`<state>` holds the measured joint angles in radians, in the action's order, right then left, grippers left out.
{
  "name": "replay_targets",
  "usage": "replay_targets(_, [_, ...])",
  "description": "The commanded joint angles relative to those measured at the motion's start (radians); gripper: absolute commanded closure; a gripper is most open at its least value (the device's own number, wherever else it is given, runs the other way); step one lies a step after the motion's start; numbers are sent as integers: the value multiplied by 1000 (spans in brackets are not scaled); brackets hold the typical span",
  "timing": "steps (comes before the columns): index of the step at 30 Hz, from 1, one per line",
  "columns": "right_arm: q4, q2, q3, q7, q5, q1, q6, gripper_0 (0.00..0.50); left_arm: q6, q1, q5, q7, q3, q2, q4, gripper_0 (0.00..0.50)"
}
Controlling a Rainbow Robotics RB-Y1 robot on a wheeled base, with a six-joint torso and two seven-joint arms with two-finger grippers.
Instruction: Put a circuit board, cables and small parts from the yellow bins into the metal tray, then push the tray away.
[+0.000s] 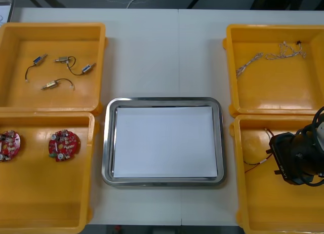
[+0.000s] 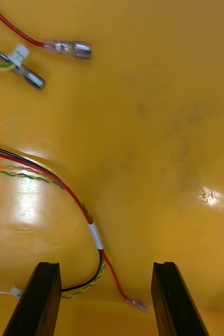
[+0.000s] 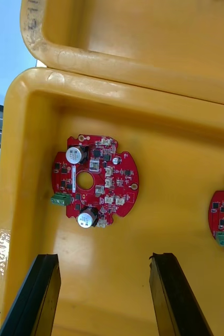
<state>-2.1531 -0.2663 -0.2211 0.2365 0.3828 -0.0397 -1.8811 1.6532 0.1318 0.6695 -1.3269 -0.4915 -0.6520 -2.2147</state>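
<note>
At your far left, a smooth yellow bin [image 1: 15, 97] is holding four small metal parts [image 1: 49, 84], each trailing a thin black cable [image 1: 66, 80]. The nearer left bin [image 1: 45, 193] is carrying two round red circuit boards [image 1: 64, 145], studded with components. Your left gripper [image 3: 104, 257] is hanging over it with fingers spread, one board lying just beyond them. The rectangular metal tray [image 1: 107, 143], shiny at the rim and white inside, is lying between the bins. The far right bin [image 1: 273, 92] is holding two thin twisted cables [image 1: 249, 64]. Your right gripper [image 2: 106, 265] is hovering in the nearer right bin [image 1: 263, 203], fingers spread wide, with a red and yellow cable [image 2: 75, 202] curling across the glossy floor between them.
</note>
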Motion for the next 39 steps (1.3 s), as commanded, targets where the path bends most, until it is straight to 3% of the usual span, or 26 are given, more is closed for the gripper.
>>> replay_targets(1, [-37,21,32,-28,-24,35,11,0,-39,9,-1,18,21,25,23,0])
replay_targets(21, [44,44,77,-31,-50,50,160,0,-243,83,79,-31,44,26,153,0])
replay_targets(39, [119,44,106,-32,-50,52,231,0,-265,117,91,-66,44,20,198,0])
